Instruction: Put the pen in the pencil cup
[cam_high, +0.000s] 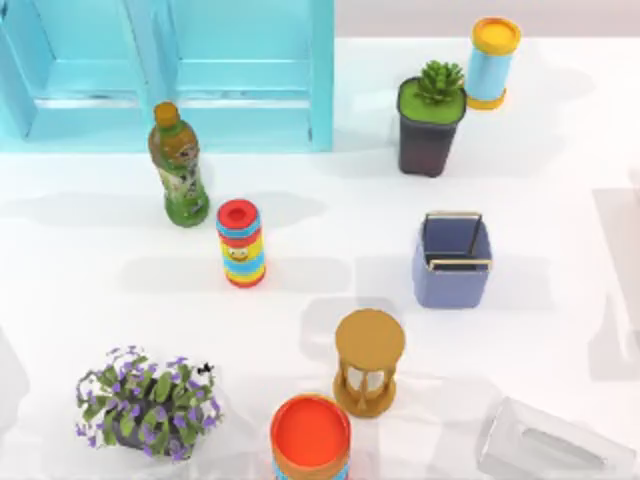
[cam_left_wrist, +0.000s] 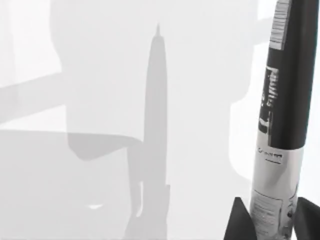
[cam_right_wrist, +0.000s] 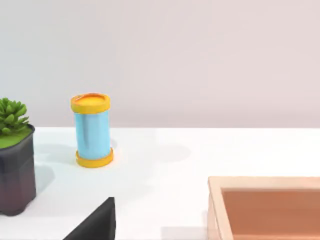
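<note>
i see a white table (cam_high: 330, 210) spread across the top view, crossed by soft grey shadows. behind it, in the right wrist view, a plain pale wall (cam_right_wrist: 200, 60) rises. a turquoise panelled cabinet (cam_high: 170, 70) stands at the table's far left. a clear tissue box (cam_high: 555, 445) lies at the near right corner. a leafy plant with purple flowers (cam_high: 145, 400) sits near left. a green tea bottle (cam_high: 180, 165) stands before the cabinet, a striped cylinder with a red top (cam_high: 241, 243) just right of it.

the pencil cup (cam_high: 453, 263), periwinkle with a metallic rim, stands upright right of centre, apart from everything. beyond it are the dark pot with a succulent (cam_high: 431, 125) and the light-blue cylinder with yellow ends (cam_high: 492, 62). a wooden hourglass (cam_high: 369, 362) and an orange-topped can (cam_high: 311, 438) stand near the front edge.

in the left wrist view, my left gripper (cam_left_wrist: 272, 220) is clamped around the pen (cam_left_wrist: 280, 100), black and silver, held over bare table. my right gripper i cannot tell about; a tan tray (cam_right_wrist: 265, 207) lies near it.
</note>
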